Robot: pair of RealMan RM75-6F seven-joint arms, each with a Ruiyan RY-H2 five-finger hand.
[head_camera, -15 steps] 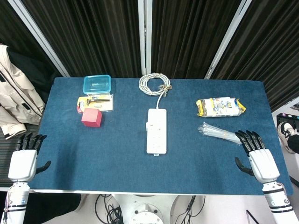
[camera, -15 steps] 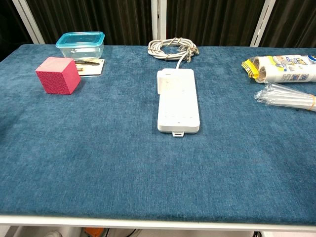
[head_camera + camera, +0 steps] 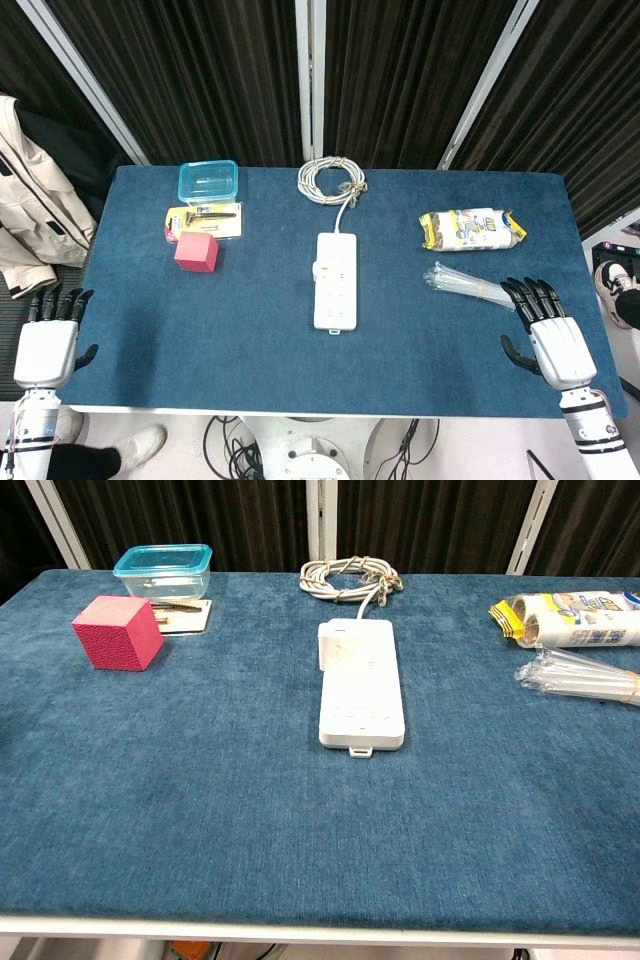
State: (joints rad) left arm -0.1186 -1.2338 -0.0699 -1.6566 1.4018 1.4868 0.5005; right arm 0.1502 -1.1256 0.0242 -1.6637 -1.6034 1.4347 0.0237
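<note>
Both hands idle at counter (image 3: 250, 330) edge: left hand (image 3: 46, 345) and right hand (image 3: 548, 338) released, holding nothing. Right sits nearest the straw bundle (image 3: 465, 284), probably straws; reaching needs a short fwd move.

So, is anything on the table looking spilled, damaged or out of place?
Nothing stands out. The power strip lies flat, its cable coiled, and the pink cube, container, packet and straws look intact.

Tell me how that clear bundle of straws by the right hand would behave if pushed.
The straw bundle looks light and would probably slide or roll easily. Its clear wrap seems slippery, likely to crinkle. A band near one end probably keeps the straws together.
</note>
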